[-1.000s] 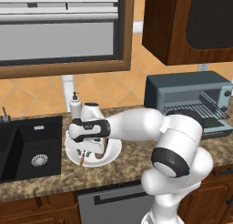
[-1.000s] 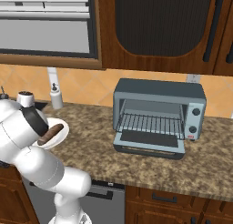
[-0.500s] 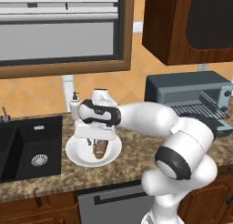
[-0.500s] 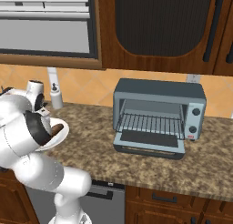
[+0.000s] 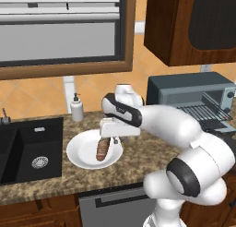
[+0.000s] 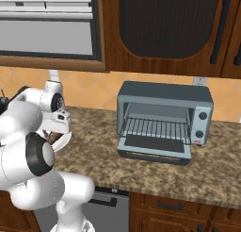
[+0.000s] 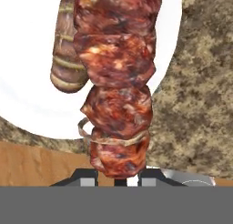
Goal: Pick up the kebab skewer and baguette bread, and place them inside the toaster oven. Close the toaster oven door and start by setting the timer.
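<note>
Left base view looks forward and down from behind the arm's left; right base view does likewise from behind its right. Both share the speckled brown granite counter [image 5: 133, 159] [image 6: 155, 167] and blue-grey boxy toaster oven [image 5: 189, 90] [image 6: 162, 120]. Hand view looks down at very close range onto the round white plate [image 7: 27, 86].

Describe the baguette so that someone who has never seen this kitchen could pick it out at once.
Start at the black sink set into the speckled granite counter; just to its right sits a round white plate. On that plate lies the short golden-brown baguette loaf. The chunky red-brown meat skewer is gripped in the hand above the plate, whereas the loaf is smooth, oblong and scored with pale lines.
</note>
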{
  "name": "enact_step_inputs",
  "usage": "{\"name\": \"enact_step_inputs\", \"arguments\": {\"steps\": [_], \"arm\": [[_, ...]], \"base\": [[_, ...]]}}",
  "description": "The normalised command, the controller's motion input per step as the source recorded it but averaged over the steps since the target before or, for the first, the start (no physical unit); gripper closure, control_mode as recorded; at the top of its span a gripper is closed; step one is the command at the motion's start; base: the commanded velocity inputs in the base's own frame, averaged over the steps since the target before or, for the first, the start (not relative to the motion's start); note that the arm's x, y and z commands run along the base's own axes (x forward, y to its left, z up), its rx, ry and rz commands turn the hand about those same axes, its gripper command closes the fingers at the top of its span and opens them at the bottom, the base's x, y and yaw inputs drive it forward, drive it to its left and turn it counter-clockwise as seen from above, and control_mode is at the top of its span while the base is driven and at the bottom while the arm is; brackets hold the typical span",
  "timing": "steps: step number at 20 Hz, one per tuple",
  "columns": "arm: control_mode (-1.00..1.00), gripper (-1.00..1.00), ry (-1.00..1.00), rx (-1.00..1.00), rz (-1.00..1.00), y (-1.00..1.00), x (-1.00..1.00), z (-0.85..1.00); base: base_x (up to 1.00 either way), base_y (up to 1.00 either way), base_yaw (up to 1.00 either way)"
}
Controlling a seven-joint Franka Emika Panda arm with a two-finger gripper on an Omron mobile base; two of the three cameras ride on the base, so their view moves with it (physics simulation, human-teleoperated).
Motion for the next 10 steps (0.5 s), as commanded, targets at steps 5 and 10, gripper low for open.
{"name": "enact_step_inputs", "arguments": {"steps": [5,10], "arm": [[-1.0,1.0,0.0,0.0,0.15,-1.0,-0.11,0.08],[-1.0,1.0,-0.05,0.0,0.11,-1.0,0.07,0.07]], "base": [[0.0,0.0,0.0],[0.0,0.0,0.0]]}}
